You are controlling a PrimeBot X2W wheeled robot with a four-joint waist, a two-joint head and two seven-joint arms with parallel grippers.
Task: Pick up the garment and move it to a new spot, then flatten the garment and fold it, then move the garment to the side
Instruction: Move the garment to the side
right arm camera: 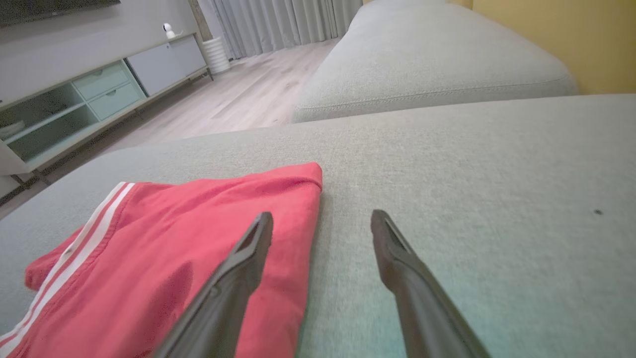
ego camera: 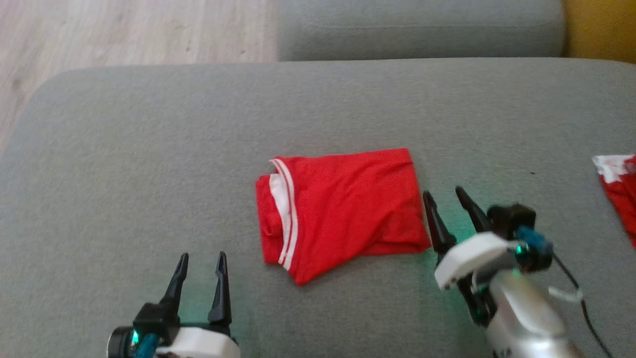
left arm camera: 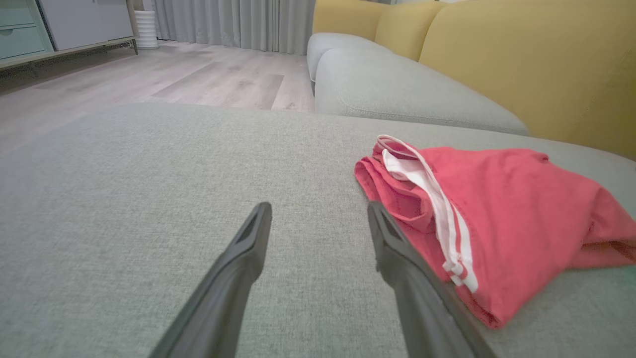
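The garment (ego camera: 343, 211) is red with white stripes, folded into a compact rectangle in the middle of the grey cushion (ego camera: 149, 164). My left gripper (ego camera: 201, 261) is open at the lower left, a short way in front of the garment's striped left end (left arm camera: 447, 223), holding nothing. My right gripper (ego camera: 447, 196) is open just beside the garment's right edge, its left finger (right arm camera: 238, 268) over that red edge (right arm camera: 198, 233) and its right finger over bare cushion.
A second red and white cloth (ego camera: 618, 191) lies at the cushion's right edge. Another grey cushion (ego camera: 422, 30) and a yellow backrest (left arm camera: 521, 64) stand behind. Wooden floor (ego camera: 124, 30) lies beyond the far left edge, with a cabinet (right arm camera: 89, 94) further off.
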